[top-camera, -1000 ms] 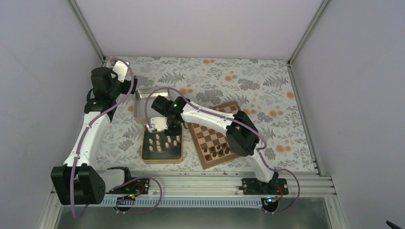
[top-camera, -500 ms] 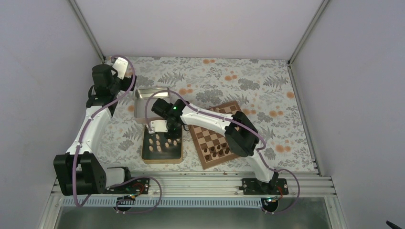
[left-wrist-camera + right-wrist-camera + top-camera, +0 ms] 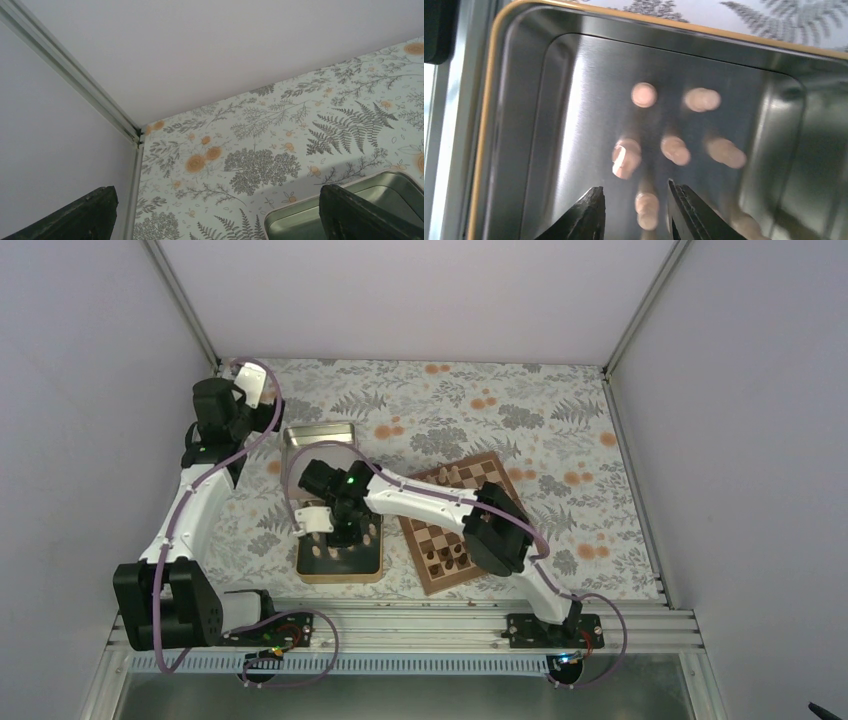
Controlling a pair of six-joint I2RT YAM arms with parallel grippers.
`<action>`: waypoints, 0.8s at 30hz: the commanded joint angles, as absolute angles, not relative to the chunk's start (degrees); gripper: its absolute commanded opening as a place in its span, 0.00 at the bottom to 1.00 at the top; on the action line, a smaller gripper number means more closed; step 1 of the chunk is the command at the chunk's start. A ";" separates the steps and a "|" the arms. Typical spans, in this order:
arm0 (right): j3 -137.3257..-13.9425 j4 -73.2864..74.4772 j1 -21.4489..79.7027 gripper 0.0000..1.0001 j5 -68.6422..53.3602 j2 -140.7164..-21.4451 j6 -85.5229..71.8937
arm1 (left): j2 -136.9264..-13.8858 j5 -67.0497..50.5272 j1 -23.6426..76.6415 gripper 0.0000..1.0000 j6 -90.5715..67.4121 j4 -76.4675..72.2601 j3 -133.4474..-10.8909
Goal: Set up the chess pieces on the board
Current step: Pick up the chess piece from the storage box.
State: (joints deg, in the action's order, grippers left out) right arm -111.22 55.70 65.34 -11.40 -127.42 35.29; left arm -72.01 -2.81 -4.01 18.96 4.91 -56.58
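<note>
**Over the gold-rimmed tin (image 3: 534, 150), the right pincer (image 3: 635, 189) hangs open above the pale men**

At the near left of the worktop (image 3: 560, 440), the gold-rimmed tin holds the loose chess pieces (image 3: 644, 95). They are pale beige and stand apart on its metal floor, though the wrist view blurs them. The right pincer points down into this tin with its jaws parted. One pale piece (image 3: 646, 210) shows in the gap between the two fingers. The blur hides whether either finger touches it. Several more pieces lie ahead of the fingertips.

Just right of that tin lies the board (image 3: 437, 537), turned at a slant. Dark chessmen (image 3: 447, 560) stand in its near rows, and a few pale ones (image 3: 452, 476) stand along its far edge.

Farther back, a silver tin (image 3: 318, 437) lies just beyond the gold-rimmed one. In the far left corner the left pincer (image 3: 217, 189) is raised above the worktop. Its jaws are spread wide and hold nothing, and a corner of the silver tin shows by one finger.

A second ago the right pincer stood at the gold-rimmed tin's far edge. It has since come nearer and leftward to sit over the tin's middle. That move has uncovered more of the board's far edge. The left arm has shifted only a little.
</note>
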 commanded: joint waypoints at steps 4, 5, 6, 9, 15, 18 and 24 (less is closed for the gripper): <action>-112.50 56.40 67.56 0.34 -13.93 -130.57 33.88 | -70.87 -2.93 -4.36 1.00 17.97 3.39 -54.63; -112.50 56.28 67.71 0.34 -13.99 -130.67 33.80 | -70.80 -2.98 -4.38 1.00 17.94 3.35 -54.61; -112.50 56.20 67.87 0.34 -13.98 -130.83 33.73 | -70.83 -2.89 -4.39 1.00 17.93 3.23 -54.53; -112.95 55.80 68.11 0.34 -12.92 -131.51 33.42 | -70.59 -2.67 -4.37 1.00 17.93 3.12 -54.39; -113.73 55.92 68.12 0.33 -12.27 -132.24 33.33 | -69.92 -2.73 -4.70 1.00 17.85 2.97 -54.05; -113.96 56.07 68.12 0.33 -12.09 -132.75 33.48 | -69.97 -2.98 -4.83 1.00 17.83 2.99 -54.09; -114.37 55.82 68.16 0.34 -11.28 -133.50 33.61 | -69.73 -3.33 -5.10 1.00 17.67 2.99 -53.86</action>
State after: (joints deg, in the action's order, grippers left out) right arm -112.92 55.75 67.51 -12.25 -131.61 34.20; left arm -70.87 -2.83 -4.64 18.59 4.75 -54.37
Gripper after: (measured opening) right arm 0.335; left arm 0.999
